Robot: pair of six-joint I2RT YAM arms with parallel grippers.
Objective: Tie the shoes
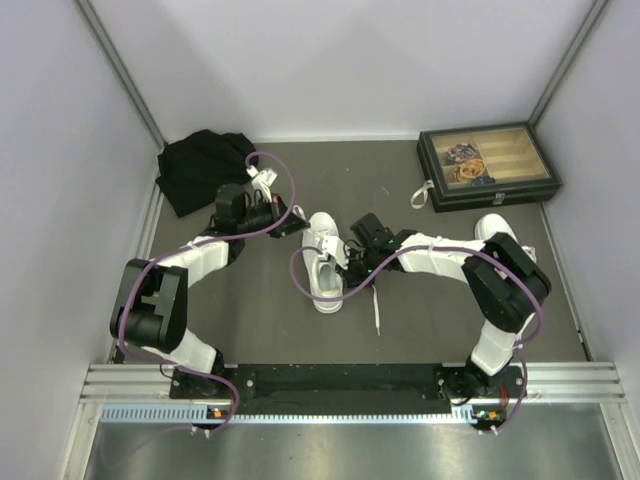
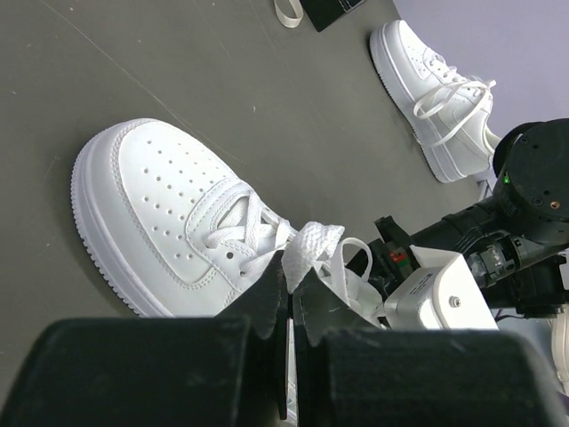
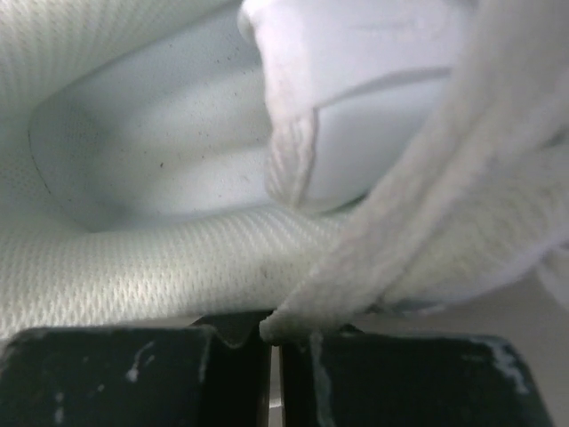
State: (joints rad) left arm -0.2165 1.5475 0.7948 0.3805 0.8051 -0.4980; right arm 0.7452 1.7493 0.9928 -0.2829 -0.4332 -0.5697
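A: White sneaker (image 1: pixel 322 268) sits mid table (image 1: pixel 255 325). L gripper (image 2: pixel 287 283) clamped on lace loop (image 2: pixel 313 242)?
B: Yep; R gripper (image 3: pixel 269 336) pinched shut on lace strand (image 3: pixel 418 231) too. Pull apart evenly, low & slow, so it cinches w/o lifting it

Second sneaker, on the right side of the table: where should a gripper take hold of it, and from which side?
Probably the collar rim of the second sneaker, from above: it stands upright on its sole, so the opening faces up and one finger can slip inside.
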